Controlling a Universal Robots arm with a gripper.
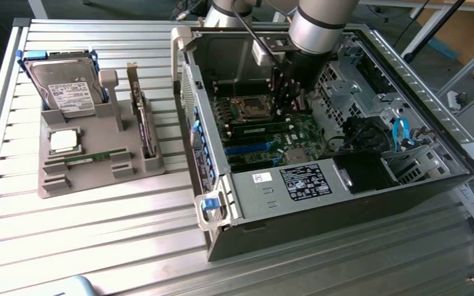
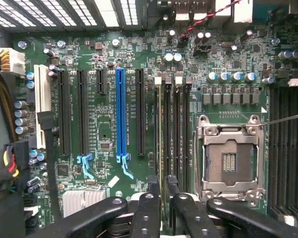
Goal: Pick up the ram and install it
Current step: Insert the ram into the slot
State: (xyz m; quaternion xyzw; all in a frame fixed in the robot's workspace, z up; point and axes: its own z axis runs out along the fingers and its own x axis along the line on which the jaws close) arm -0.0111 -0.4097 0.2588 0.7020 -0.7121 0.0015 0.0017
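So the ram (image 2: pixel 158 134) is standing edge-on in a memory slot on the board (image 2: pixel 104 148). It's in the bank of slots right beside the socket (image 2: pixel 229 161), in the slot of that bank furthest from the socket. The blue slot (image 2: pixel 120 114) sits further out from the socket. The pincer (image 2: pixel 162 184) hangs over one end of the stick, jaws apart with a gap between them, not clamped on anything as far as I can see. Can't tell if the stick is fully seated. The arm (image 1: pixel 320 28) reaches into the open case (image 1: pixel 320 203) near the socket. Well away from the socket, outside the case, a grey tray (image 1: pixel 97 176) on the surface (image 1: pixel 97 234) carries a spare stick (image 1: pixel 89 158), a hard drive (image 1: pixel 64 86), a chip (image 1: pixel 62 140) and a card (image 1: pixel 144 123).
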